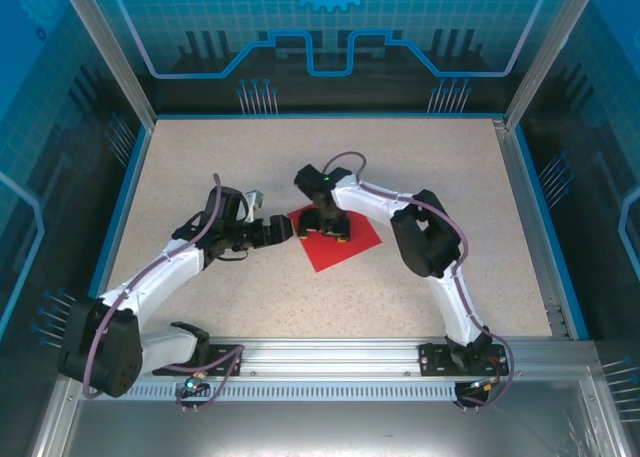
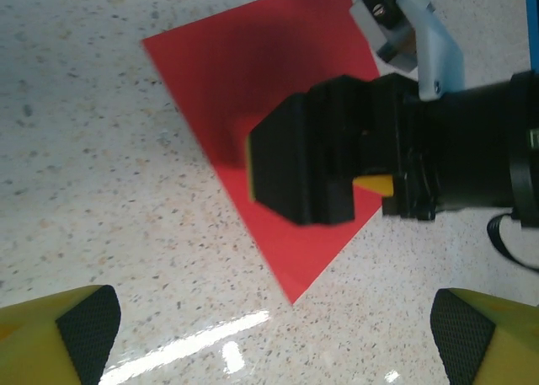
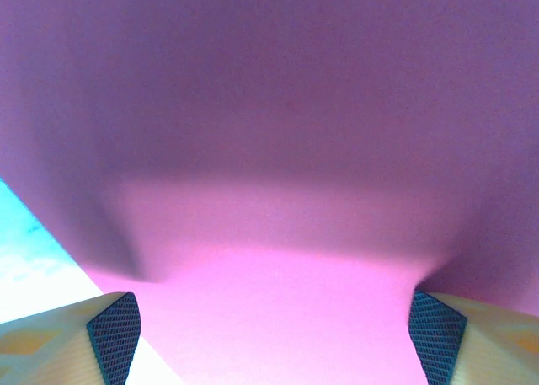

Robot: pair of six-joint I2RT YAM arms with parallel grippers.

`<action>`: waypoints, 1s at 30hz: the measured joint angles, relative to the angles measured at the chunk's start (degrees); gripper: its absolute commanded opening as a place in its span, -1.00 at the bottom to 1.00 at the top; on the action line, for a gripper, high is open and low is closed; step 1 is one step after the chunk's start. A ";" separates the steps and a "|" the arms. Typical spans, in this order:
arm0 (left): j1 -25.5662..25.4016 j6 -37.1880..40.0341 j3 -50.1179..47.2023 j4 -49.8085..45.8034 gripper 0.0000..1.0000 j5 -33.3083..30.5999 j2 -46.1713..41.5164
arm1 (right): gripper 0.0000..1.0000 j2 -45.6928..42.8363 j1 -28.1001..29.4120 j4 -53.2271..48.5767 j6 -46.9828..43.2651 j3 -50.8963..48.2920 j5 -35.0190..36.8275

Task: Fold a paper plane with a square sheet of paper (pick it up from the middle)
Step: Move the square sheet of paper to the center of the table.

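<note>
1. Spotting the square sheet of paper flat on the speckled table, turned like a diamond, roughly mid-table, no fold visible yet.
2. Finding the right gripper low over the sheet's upper-left part, jaws spread wide, nothing pinched. From its own camera, just red paper between the fingertips. Touching or a hair above? Impossible to tell.
3. Seeing the left gripper just beside the sheet's left corner, gaping fully, empty, pads above bare table.
4. Judging the step in hand: getting a first hold near the middle, as asked.
5. Doing it well: ease down until both tips meet the paper, then close slowly to raise a small ridge between them, and only then lift.
6. Watch for skidding, likely with thin paper on a smooth top; consider pinning that near corner with the left.
7. Go easy on the squeeze; stray creases would probably spoil later folds.
</note>
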 measured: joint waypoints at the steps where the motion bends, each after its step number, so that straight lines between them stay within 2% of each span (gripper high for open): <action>1: 0.50 0.00 -0.39 -0.35 0.97 -0.02 -0.52 | 0.73 0.13 0.81 0.66 0.63 0.37 -0.90; 4: 1.70 -0.02 -1.31 -1.53 0.97 -0.04 -2.12 | 0.75 0.13 1.68 1.03 0.96 0.92 -1.64; 7: 2.36 -0.15 -2.03 -2.58 0.97 -0.04 -3.93 | 0.76 0.04 0.98 0.70 -2.36 1.53 -0.50; 14: 2.45 -0.57 -2.12 -3.28 0.97 -0.04 -4.90 | 0.87 -2.10 -0.11 -0.13 -24.57 2.54 8.70; 19: 2.45 -0.63 -2.21 -4.13 0.97 -0.22 -5.46 | 0.90 -3.80 -0.28 3.08 -36.20 -1.25 10.29; 30: 2.49 -1.92 -2.34 -6.56 0.97 -2.67 -6.73 | 0.92 -3.80 -0.98 7.10 -38.75 -3.89 8.94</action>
